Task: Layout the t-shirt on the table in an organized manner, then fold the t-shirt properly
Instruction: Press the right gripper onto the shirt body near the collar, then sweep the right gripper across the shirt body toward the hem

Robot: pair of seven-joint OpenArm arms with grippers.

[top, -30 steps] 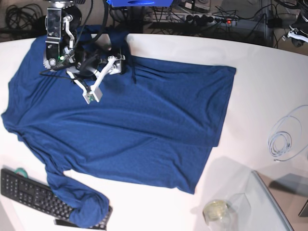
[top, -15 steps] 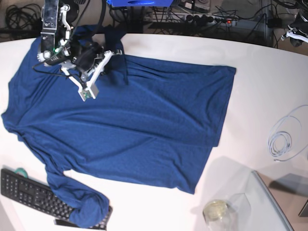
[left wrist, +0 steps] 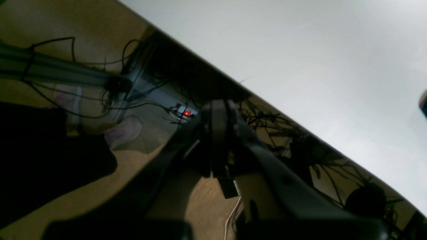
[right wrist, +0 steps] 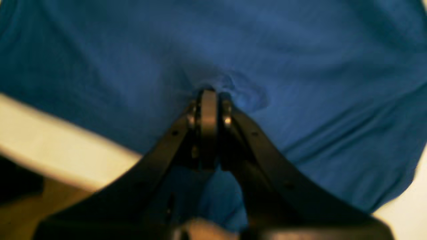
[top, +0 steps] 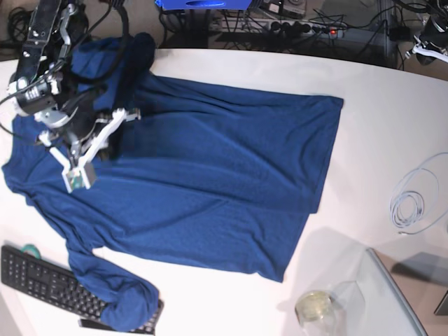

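Fabric fills the right wrist view: we find the right gripper [right wrist: 208,96] closed, with a small pucker of the navy t-shirt [right wrist: 300,66] gathered at its fingertips, which we judge to be a pinch on the cloth near the shoulder. In the base view that gripper [top: 78,175] sits over the shirt's upper left part, close to the table's edge. The t-shirt [top: 231,182] lies spread across the white table [top: 378,91], body mostly flat, one sleeve bunched onto the keyboard [top: 42,280] at the near edge and the collar end rumpled by the far edge. We judge the laying-out step in hand, folding not begun. The next move calls for carrying the pinched cloth down toward the near edge, by the keyboard. Farther off, the left gripper [left wrist: 218,110] hangs beyond the table, jaws closed on nothing.
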